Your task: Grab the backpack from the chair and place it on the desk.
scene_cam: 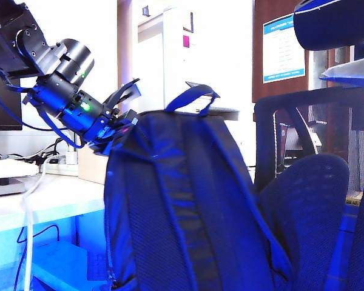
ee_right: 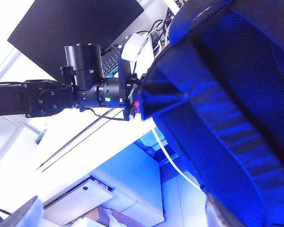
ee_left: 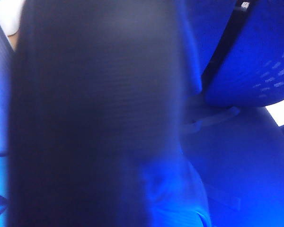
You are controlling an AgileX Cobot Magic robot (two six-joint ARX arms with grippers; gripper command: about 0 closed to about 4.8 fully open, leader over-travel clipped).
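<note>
Office setting, strong blue cast over everything; bright white walls behind, a blue-and-white poster (scene_cam: 284, 48) on a brown panel beyond the backpack. Landmark for all placements: the backpack (scene_cam: 182, 206), dark navy, standing upright on the chair (scene_cam: 309, 200), its back panel and two padded shoulder straps turned toward the exterior camera, blue top loop (scene_cam: 197, 97) arched above it. Chair cushion sits just behind and right of the backpack as the exterior view shows it; the chair's mesh backrest rises behind the backpack's upper right, with the padded headrest above that. White desk (scene_cam: 54, 200) lies left of the backpack, not touching it as far as visible; a white cable (scene_cam: 27, 230) hangs down the desk's front edge, and a dark monitor (scene_cam: 3, 106) stands farther left of the backpack. Left gripper (scene_cam: 124, 118) is at the backpack's upper left corner, arm slanting down toward it from the upper left, green indicator lit on the wrist. One finger (scene_cam: 124, 91) sticks up clear above the backpack's top edge; the other is hidden against the fabric. Right wrist view shows the same left gripper (ee_right: 141, 97) pressed at the backpack's top edge, jaws around a fold of fabric, but a firm grip cannot be confirmed. Left wrist view is filled by blurred dark fabric of the backpack (ee_left: 94, 113), too close to resolve. Right gripper appears in no view; its jaws stand open.
</note>
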